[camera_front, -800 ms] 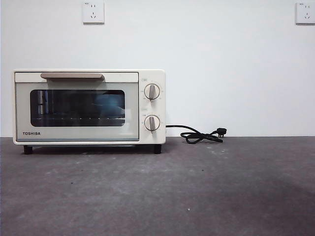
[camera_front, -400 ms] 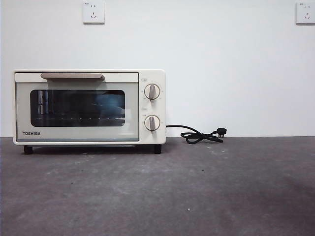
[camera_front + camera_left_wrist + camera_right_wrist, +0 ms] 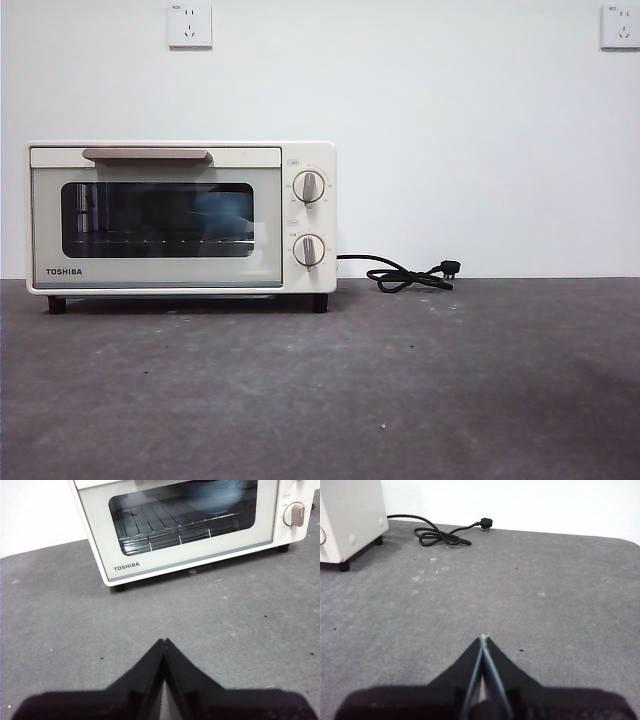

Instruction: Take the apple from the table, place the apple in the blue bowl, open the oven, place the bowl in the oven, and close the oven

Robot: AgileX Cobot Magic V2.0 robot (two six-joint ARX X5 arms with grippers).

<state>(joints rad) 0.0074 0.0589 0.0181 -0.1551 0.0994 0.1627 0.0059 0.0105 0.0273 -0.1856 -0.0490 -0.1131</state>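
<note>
The cream-white oven point(image 3: 180, 218) stands at the left of the table point(image 3: 400, 390) with its door closed and its beige handle point(image 3: 146, 154) along the top. A blue shape, the blue bowl point(image 3: 222, 212), shows dimly through the dark glass; it also shows in the left wrist view as the blue bowl point(image 3: 215, 492) on the rack. The apple is hidden. My left gripper point(image 3: 164, 642) hangs shut and empty over the table in front of the oven point(image 3: 190, 525). My right gripper point(image 3: 483, 639) hangs shut and empty over bare table, right of the oven point(image 3: 347, 520).
A black cord with plug point(image 3: 410, 275) lies coiled right of the oven by the wall; the cord point(image 3: 440, 532) also shows in the right wrist view. Two knobs point(image 3: 308, 187) sit on the oven's right panel. Wall sockets point(image 3: 189, 24) are above.
</note>
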